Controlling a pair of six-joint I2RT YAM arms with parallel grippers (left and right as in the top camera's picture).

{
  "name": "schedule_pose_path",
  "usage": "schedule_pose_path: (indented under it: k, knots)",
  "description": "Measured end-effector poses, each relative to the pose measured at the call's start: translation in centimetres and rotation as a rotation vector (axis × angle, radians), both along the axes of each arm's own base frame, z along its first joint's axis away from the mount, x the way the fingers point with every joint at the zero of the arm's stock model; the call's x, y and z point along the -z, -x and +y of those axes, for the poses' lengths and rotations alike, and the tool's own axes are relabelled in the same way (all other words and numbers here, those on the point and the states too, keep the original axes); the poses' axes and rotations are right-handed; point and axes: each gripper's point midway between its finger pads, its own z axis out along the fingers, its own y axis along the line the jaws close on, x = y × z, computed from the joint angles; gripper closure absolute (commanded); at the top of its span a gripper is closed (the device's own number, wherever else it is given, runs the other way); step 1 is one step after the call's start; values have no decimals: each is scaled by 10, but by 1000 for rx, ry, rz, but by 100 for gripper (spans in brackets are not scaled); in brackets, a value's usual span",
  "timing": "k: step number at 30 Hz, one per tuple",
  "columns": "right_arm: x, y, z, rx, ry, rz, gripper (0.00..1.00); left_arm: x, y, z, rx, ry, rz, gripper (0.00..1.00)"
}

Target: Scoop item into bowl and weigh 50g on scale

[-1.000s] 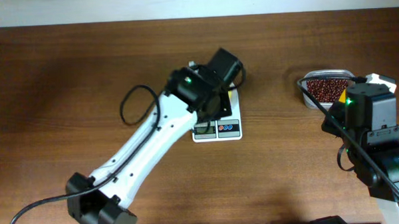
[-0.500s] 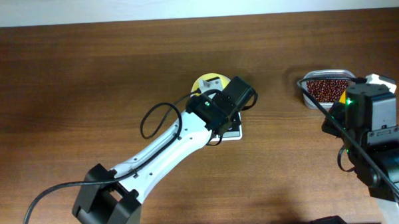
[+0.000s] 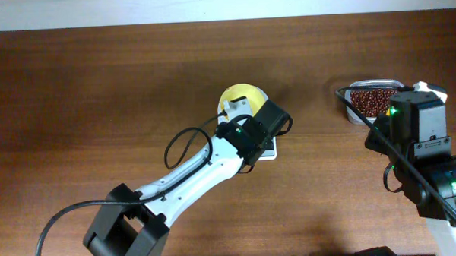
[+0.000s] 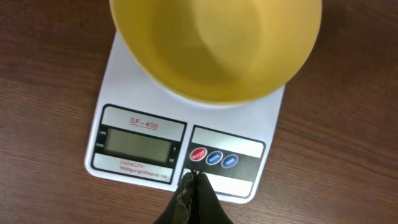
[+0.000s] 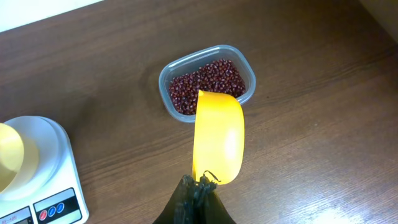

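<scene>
The pale yellow bowl (image 4: 217, 43) stands empty on the white scale (image 4: 124, 81), also seen from overhead (image 3: 240, 95). My left gripper (image 4: 194, 177) is shut and empty, its tips at the scale's front edge just below the red button (image 4: 198, 155). The display (image 4: 138, 146) is blank. My right gripper (image 5: 198, 182) is shut on the yellow scoop (image 5: 217, 137), held above the table near the clear tub (image 5: 208, 81) of red-brown beans (image 5: 208, 78). The scoop's tip points at the tub.
The tub (image 3: 373, 100) sits at the far right of the wooden table. The left arm (image 3: 192, 175) stretches diagonally from the front left to the scale. The table's far edge meets a white wall.
My left arm has come down, uncovering part of the bowl on the scale. The right arm has barely moved.
</scene>
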Motion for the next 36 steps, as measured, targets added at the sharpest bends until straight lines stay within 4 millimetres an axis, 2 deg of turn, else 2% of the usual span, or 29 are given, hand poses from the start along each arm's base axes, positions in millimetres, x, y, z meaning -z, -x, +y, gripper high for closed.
schedule_pose_path:
  k: [5, 9, 12, 17, 25, 36]
  knots:
    - [0, 0, 0, -1, 1, 1, 96, 3, 1, -11, 20, 10, -13, 100]
    - [1, 1, 0, -1, 2, 8, 96, 31, 9, -21, 39, -31, 32, 100]
    - [1, 2, 0, -1, 3, 9, 96, 41, 10, -20, 26, -44, 48, 100]
    - [1, 2, 0, -1, 3, 11, 96, 42, 10, -19, 22, -50, 47, 100]
    - [2, 2, 0, -1, 3, 11, 96, 54, 12, -2, -88, -77, 39, 100]
    - [2, 3, 0, 1, 1, 14, 96, 61, 4, -8, -121, -47, 13, 100]
